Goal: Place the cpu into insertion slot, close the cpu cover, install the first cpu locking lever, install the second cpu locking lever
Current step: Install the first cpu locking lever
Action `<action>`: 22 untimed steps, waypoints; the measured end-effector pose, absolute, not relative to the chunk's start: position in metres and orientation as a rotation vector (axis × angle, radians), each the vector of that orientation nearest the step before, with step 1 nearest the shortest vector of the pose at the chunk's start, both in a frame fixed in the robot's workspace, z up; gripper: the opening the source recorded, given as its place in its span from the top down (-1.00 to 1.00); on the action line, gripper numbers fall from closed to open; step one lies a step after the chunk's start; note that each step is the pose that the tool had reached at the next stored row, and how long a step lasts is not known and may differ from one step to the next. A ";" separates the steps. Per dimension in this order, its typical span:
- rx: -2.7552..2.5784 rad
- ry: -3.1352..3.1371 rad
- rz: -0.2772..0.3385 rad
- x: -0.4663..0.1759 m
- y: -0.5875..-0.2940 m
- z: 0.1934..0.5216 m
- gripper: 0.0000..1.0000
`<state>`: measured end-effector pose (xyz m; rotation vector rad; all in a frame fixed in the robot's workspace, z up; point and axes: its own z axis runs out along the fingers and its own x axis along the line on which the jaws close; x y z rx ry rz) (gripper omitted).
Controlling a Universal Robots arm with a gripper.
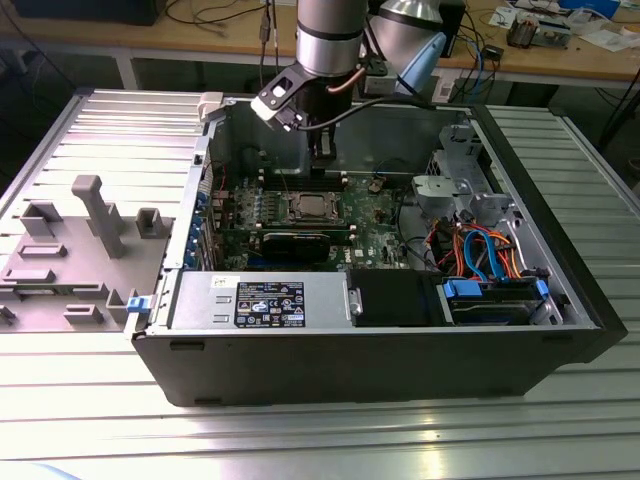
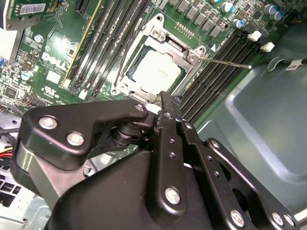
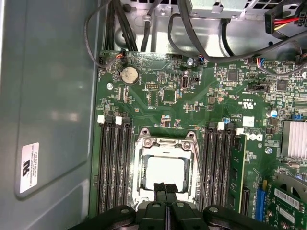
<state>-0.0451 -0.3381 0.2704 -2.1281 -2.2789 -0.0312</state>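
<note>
You have the gripper (image 1: 322,152) down inside the open computer case (image 1: 350,365). Its fingers are pressed together with nothing between them. In both wrist views the tips sit just over one edge of the socket (image 2: 116,89); you can't tell whether they touch it. The chip (image 2: 158,72) already lies flat in the socket on the green board (image 3: 158,105), and the cover (image 2: 168,43) is down around it, framing its silver top. One thin lever (image 2: 225,62) sticks out from a socket corner, slanting across the black memory slots (image 2: 216,81). A second lever (image 2: 121,64) runs along the opposite side of the socket, and you can't tell whether it is latched. Memory slots flank the socket closely on both sides, and a green card (image 3: 237,163) stands in one of them. Beyond the socket are a coin battery (image 3: 128,74), black cables (image 3: 192,28) looping over the board edge, and a finned heat sink (image 3: 293,139). The grey case wall (image 3: 53,96) runs just beside the board. In the exterior view a labelled power box (image 1: 270,300) sits at the near side of the case, with a drive bay with orange and blue cables (image 1: 480,255) toward the exterior view's right. A grey plastic fixture (image 1: 90,215) lies outside the case on the ribbed metal table (image 1: 300,440), toward the exterior view's left.
</note>
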 end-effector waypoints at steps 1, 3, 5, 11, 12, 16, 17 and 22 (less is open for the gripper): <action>-2.128 -2.279 -0.032 -0.045 -0.338 0.272 0.79; -2.128 -2.278 -0.032 -0.045 -0.338 0.274 0.79; -2.128 -2.278 -0.032 -0.045 -0.338 0.275 0.79; -2.127 -2.278 -0.034 -0.045 -0.338 0.275 0.79; -2.127 -2.278 -0.034 -0.045 -0.338 0.275 0.79; -2.102 -2.301 -0.033 -0.045 -0.338 0.275 0.79; -2.094 -2.307 -0.033 -0.045 -0.338 0.275 0.79; -2.057 -2.340 -0.032 -0.045 -0.338 0.275 0.79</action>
